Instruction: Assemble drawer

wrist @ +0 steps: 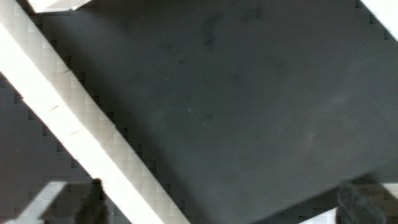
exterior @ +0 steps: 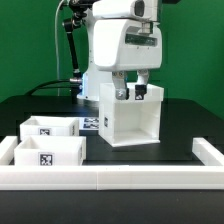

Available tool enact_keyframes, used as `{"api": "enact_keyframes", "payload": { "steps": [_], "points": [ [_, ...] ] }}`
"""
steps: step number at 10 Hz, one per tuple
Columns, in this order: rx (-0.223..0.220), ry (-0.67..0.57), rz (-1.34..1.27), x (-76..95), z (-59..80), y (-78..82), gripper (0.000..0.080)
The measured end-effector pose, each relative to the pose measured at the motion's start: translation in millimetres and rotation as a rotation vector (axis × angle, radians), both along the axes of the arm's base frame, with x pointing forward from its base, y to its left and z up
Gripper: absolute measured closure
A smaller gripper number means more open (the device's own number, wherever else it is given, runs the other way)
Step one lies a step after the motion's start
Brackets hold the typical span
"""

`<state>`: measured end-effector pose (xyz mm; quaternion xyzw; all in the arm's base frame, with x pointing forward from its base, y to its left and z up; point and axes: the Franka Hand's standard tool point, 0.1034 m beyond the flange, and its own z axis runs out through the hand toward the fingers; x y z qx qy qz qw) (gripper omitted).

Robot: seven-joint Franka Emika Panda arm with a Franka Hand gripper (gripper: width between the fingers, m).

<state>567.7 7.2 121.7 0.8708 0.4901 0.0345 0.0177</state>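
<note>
Arm (exterior: 120,45) upright, pincer (exterior: 131,94) pointing down, jaws wide apart.

We see a plain green backdrop (exterior: 30,40) behind, evenly lit; matte black table (exterior: 185,125) w/ low white border wall (exterior: 120,178) along its front edge.

No legible text; only pattern tags (exterior: 45,158).

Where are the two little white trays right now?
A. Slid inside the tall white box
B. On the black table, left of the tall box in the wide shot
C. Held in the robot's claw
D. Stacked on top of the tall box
B: the rear tray and the front tray both rest on the black table, to the exterior view's left of the box housing and apart from it.
</note>
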Motion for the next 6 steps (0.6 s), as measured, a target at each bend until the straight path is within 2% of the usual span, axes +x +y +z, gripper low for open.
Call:
{"api": "enact_keyframes", "payload": {
  "steps": [6],
  "points": [
    [0.0, -0.006, 0.004, -1.1, -1.1, -0.9, 0.015]
  ]
}}
